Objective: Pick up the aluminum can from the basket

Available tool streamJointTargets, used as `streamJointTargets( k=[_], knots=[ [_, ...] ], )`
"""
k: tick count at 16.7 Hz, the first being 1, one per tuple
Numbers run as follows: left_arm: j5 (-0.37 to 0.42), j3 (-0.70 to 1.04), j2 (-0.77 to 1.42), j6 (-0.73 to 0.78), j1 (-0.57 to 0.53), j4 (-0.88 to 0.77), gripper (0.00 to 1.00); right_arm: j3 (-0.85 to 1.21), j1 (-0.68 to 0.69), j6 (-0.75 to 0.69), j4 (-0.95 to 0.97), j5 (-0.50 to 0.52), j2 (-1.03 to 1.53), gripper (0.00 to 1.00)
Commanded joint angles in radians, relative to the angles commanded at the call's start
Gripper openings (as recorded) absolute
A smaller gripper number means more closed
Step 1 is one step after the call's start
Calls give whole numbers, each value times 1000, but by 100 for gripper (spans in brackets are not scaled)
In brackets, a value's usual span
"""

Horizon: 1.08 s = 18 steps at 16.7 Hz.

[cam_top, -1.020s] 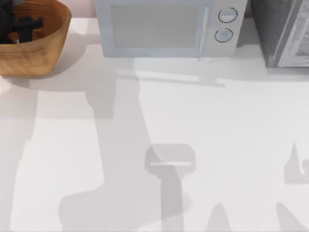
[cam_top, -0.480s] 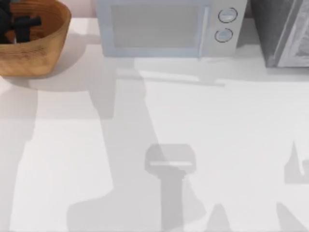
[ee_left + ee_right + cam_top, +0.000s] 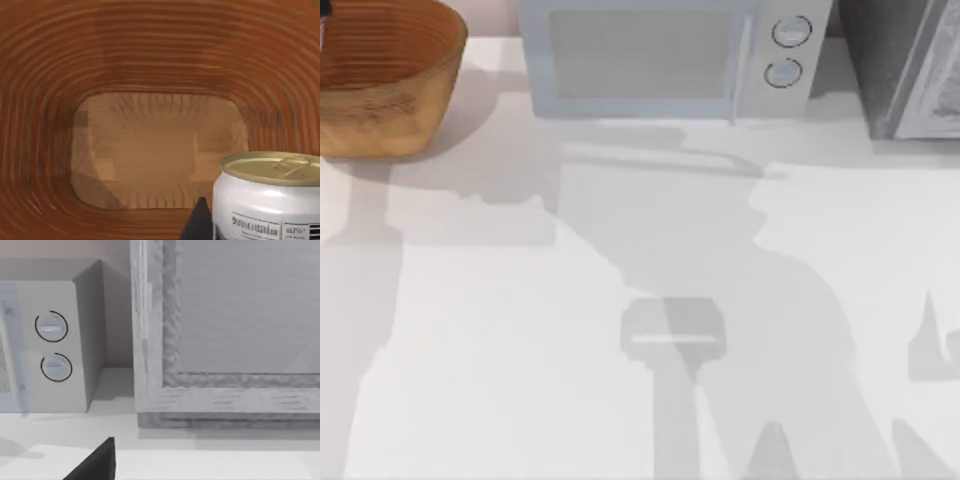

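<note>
The left claw hangs over the ribbed orange-brown round basket; whether it grips cannot be told. The short silvery-white aluminum can, gold-topped, sits just beside one dark finger, above the basket floor.

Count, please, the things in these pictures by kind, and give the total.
Basket: 1
Aluminum can: 1
Microwave: 1
Grey framed cabinet beside the microwave: 1
Total: 4
</note>
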Motion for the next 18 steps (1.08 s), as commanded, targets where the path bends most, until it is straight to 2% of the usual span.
streamJointTargets(
  k=[12, 15, 18],
  knots=[
    [-116, -1353, -1447, -22, -64, 586, 0, 0, 0, 0, 0, 0, 0, 100],
    [-142, -1618, -1720, -29, -75, 705, 0, 0, 0, 0, 0, 0, 0, 100],
    [-161, -1801, -1903, -35, -82, 792, 0, 0, 0, 0, 0, 0, 0, 100]
  ],
)
